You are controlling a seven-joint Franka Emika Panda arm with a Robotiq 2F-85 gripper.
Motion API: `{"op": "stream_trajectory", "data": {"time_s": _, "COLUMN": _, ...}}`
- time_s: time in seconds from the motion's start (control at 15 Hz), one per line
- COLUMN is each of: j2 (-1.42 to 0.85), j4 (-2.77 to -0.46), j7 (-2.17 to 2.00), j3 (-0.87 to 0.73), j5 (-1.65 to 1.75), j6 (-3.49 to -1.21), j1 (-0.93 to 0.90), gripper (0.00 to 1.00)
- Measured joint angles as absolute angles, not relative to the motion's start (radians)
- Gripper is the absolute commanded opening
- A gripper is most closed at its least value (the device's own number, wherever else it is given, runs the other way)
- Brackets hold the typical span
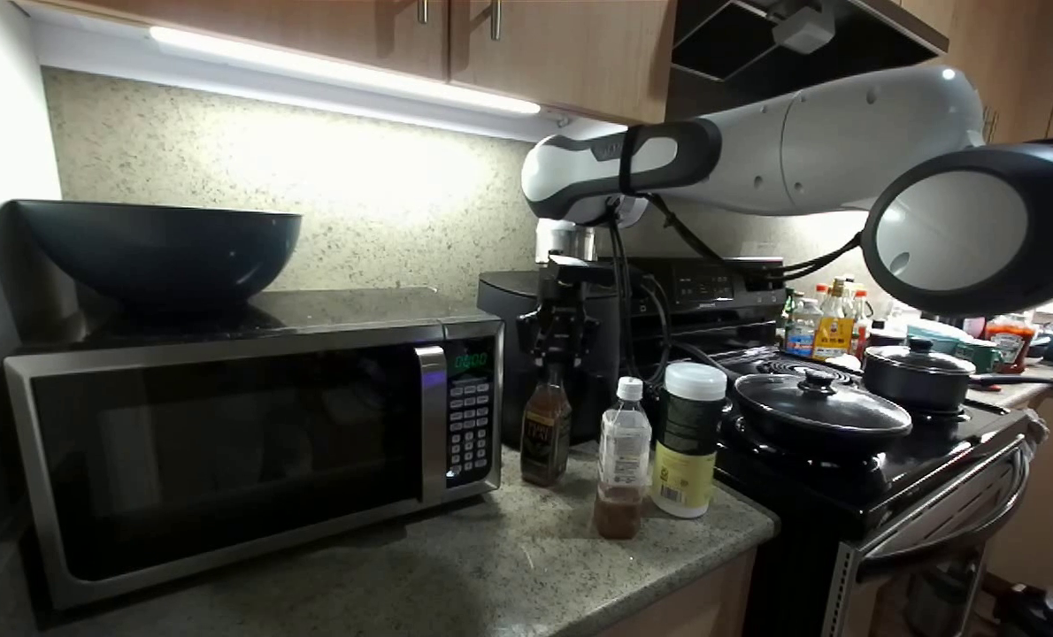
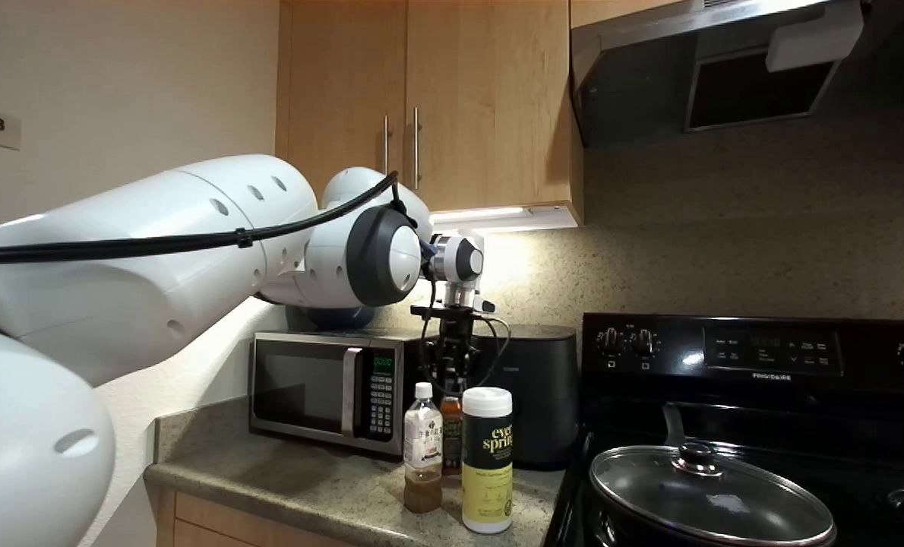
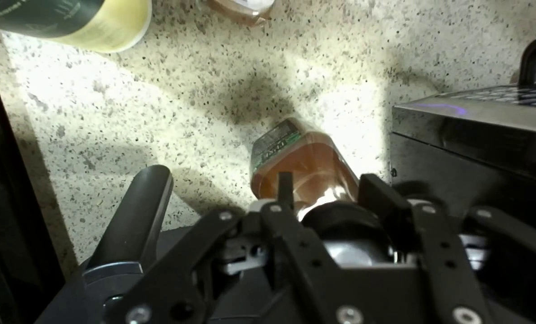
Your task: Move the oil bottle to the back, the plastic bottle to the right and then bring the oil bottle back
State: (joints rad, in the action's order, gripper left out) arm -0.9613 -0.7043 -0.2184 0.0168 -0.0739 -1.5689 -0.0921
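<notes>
Oil bottle [image 1: 544, 438], small, dark brown, narrow-necked: just beside the control-panel end of the silver-framed black microwave [image 1: 252, 433].
My black 2-fingered claw [image 3: 325, 191] straddles the neck at a narrow spacing, though I cannot tell whether it presses. Forward of the microwave's face, off that end, stands the slim clear white-capped plastic bottle [image 1: 624, 460]; the white-lidded tub with a yellow-green label [image 1: 687, 469] is farther out. I judge the step to be shifting the oil bottle, either its grasp or its release; these views don't settle which. Either way, I'd keep the neck centred, lift only slightly, hold the base level, and steer parallel to the microwave's side so nothing scrapes. For release, I'd spread evenly and rise straight up, without tipping it.
</notes>
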Motion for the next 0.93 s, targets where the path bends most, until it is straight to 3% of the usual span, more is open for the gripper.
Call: {"op": "stream_trajectory", "data": {"time_s": 0.93, "j2": -0.941, "j4": -0.706, "j7": -0.209, "j3": 0.017, "j5": -0.074, "j6": -1.561, "j1": -0.095, "gripper": 0.16}}
